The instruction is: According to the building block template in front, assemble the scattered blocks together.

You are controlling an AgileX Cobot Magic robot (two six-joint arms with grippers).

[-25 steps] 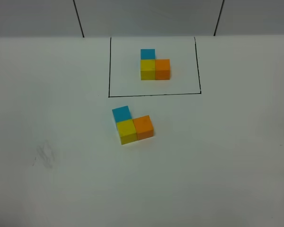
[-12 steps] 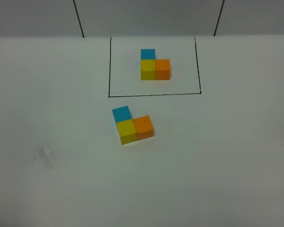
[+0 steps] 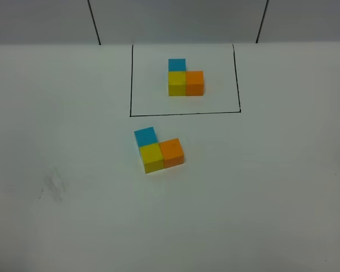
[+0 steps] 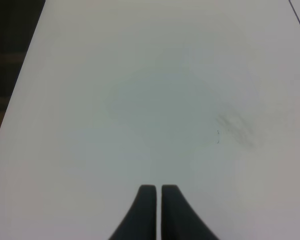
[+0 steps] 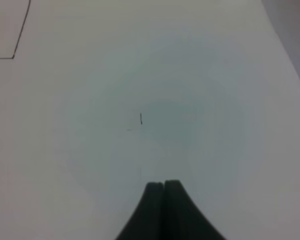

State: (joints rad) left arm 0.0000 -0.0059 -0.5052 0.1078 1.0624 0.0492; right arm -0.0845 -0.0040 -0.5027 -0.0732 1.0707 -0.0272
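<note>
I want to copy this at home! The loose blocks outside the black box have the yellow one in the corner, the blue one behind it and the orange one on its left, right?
Almost. In the exterior high view the orange block sits on the right of the yellow block, not the left. The blue block is behind the yellow one, as you said.

The scattered blocks (image 3: 157, 150) sit joined in an L, just below the framed building block template (image 3: 185, 78)

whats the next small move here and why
Probably none beyond a small twist: the scattered blocks already form the same L as the building block template, touching, only slightly rotated. The left gripper and right gripper are shut, holding nothing, away from the cubes.
</note>
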